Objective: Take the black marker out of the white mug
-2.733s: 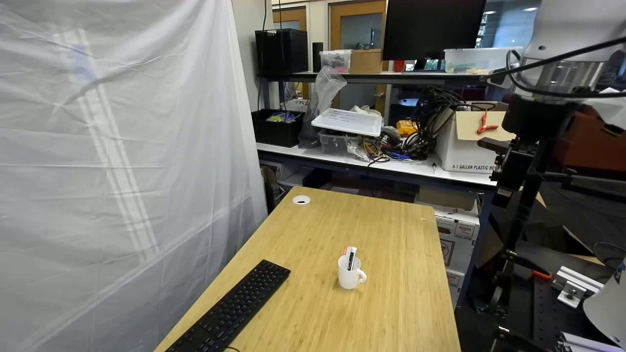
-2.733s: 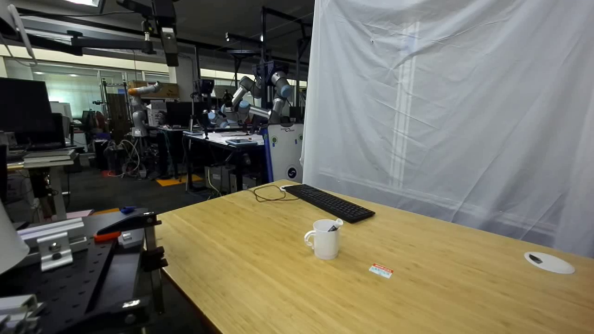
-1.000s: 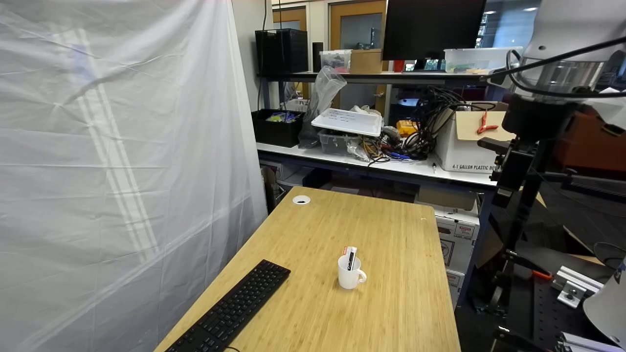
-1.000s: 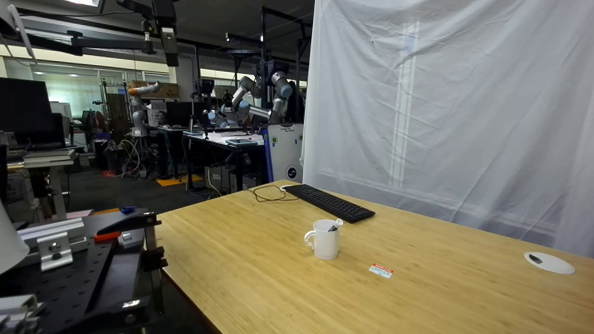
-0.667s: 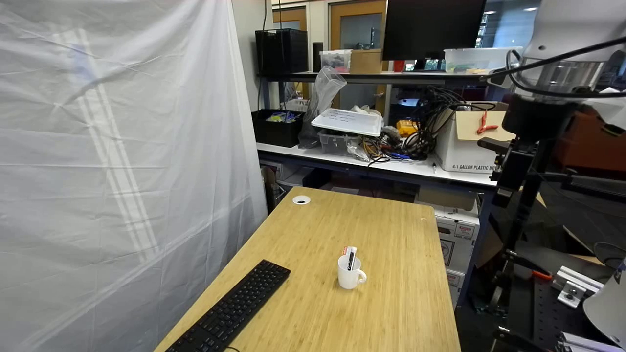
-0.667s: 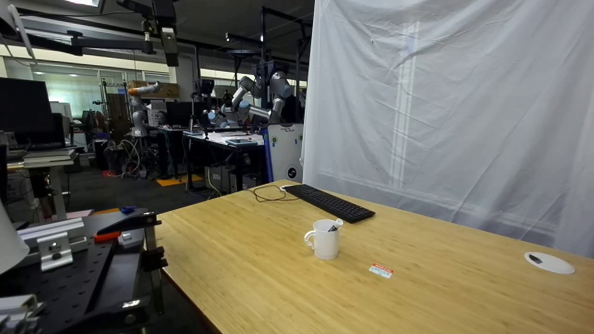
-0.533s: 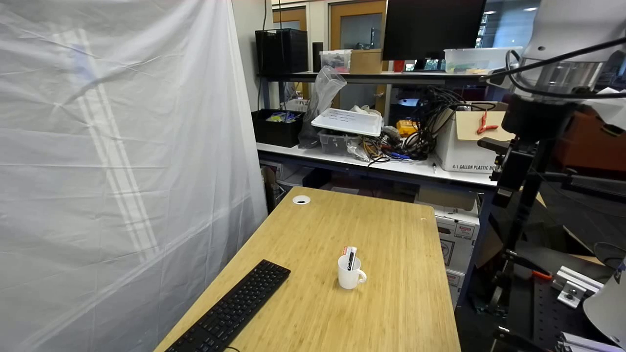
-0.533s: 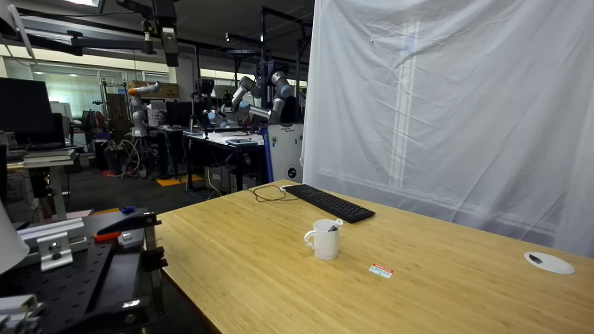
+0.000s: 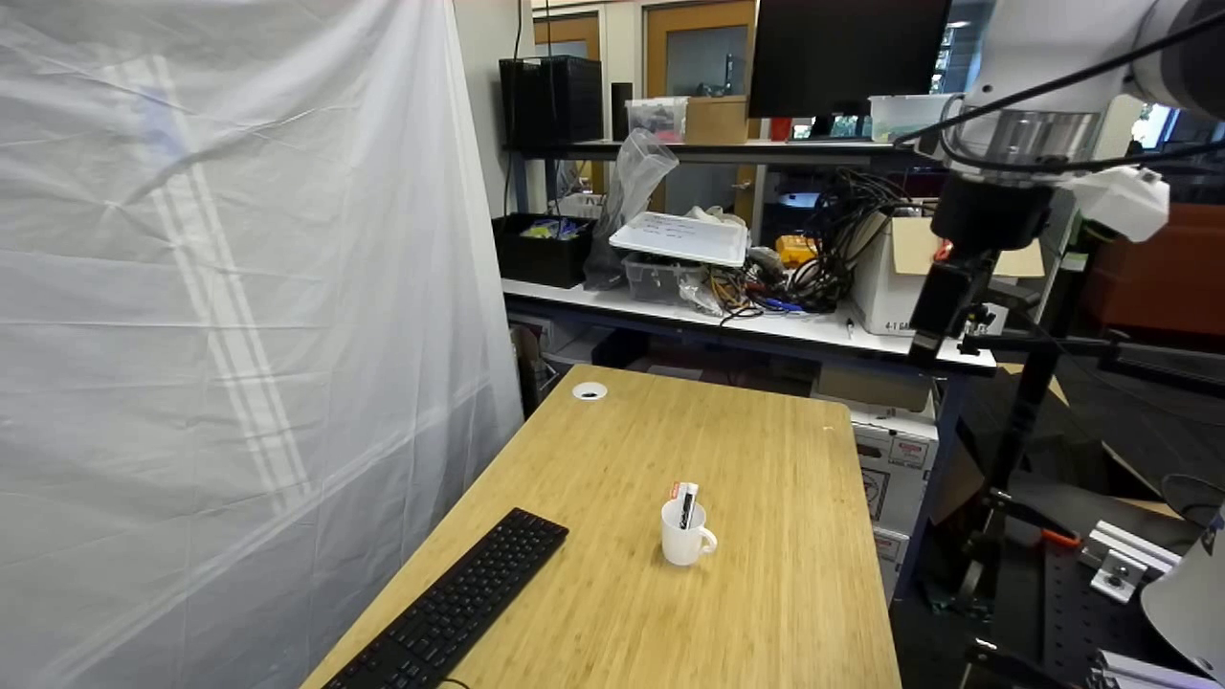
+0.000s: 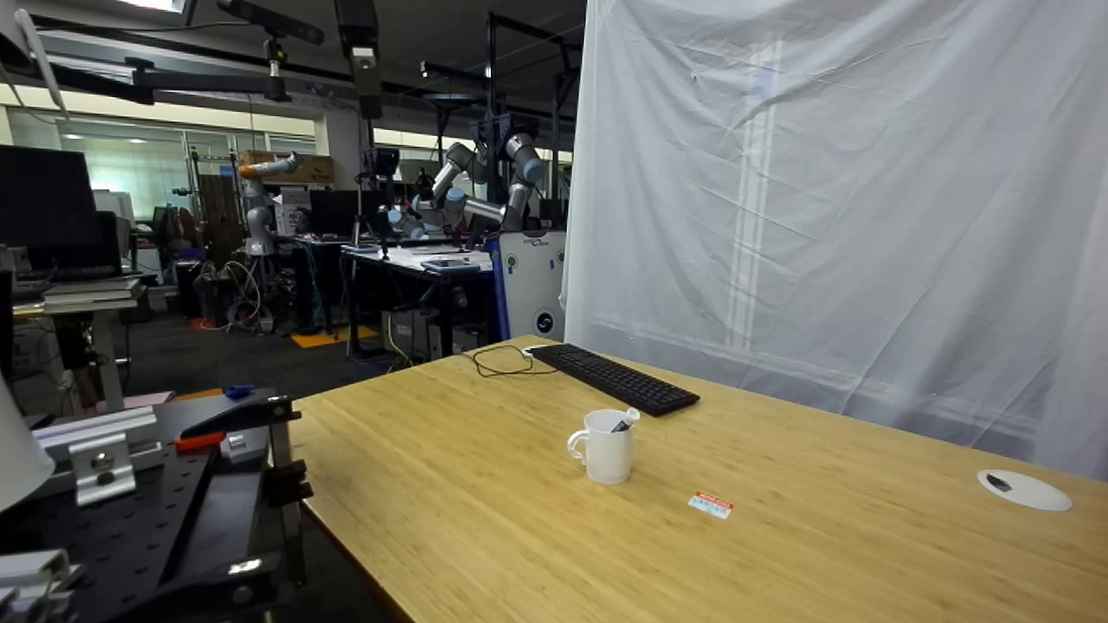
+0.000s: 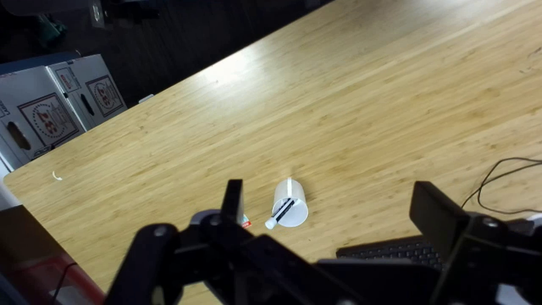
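Note:
The white mug stands upright on the wooden table in both exterior views. The black marker has a white body with black print and leans inside the mug. Its white end sticks out over the rim, on the side away from the handle in an exterior view. In the wrist view the mug and marker lie beyond the fingertips, nearer the left finger. My gripper is open and empty, with its fingers wide apart. It hangs high above table level, well apart from the mug.
A black keyboard lies along the curtain side, its cable at one end. A small red-and-white sticker is near the mug. A white disc sits in the table's far corner. A cluttered shelf bench stands behind the table.
The arm and gripper have shifted from the side toward the table, leftward in an exterior view, and the gripper has tilted. The mug and marker have not moved.

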`<state>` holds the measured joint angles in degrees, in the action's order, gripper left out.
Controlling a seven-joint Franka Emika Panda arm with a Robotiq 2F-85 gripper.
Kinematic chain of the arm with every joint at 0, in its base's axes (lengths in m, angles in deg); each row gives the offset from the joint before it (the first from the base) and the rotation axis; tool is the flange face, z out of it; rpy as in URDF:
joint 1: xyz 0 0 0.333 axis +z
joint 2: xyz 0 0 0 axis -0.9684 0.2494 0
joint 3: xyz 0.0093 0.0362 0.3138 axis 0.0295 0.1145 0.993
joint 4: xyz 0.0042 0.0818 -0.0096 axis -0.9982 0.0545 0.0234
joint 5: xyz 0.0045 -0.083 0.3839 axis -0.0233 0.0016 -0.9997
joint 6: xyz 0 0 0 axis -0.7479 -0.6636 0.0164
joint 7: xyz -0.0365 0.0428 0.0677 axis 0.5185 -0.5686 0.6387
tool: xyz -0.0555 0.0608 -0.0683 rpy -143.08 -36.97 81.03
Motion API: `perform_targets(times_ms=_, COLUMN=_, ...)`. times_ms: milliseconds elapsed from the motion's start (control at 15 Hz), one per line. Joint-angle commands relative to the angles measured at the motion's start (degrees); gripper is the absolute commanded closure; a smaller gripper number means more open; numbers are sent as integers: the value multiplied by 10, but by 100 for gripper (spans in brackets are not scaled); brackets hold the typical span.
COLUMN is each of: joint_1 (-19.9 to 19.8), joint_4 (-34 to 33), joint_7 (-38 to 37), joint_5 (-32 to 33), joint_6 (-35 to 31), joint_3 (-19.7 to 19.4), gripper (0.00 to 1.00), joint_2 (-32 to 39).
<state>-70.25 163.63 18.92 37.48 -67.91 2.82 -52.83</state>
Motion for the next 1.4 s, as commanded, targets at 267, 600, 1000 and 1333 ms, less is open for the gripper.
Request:
perform_targets(times_ms=267, joint_1=-79, joint_4=-200, joint_7=-82, joint_5=15, joint_6=-32, joint_3=-27, gripper=0, joint_2=273)
perform_targets(times_ms=600, joint_1=-80, joint_4=-370, joint_7=-220, joint_5=55, joint_6=4, joint_3=-58, gripper=0, joint_2=486)
perform_targets(times_ms=1000, joint_1=-31, joint_4=-557, joint_7=-368, joint_5=59, joint_6=96, joint_3=-118, gripper=0, joint_2=669)
perform_targets(times_ms=1333, joint_1=-6, joint_4=-574, joint_7=-477, joint_5=56, joint_6=87, joint_3=-151, gripper=0, joint_2=700)
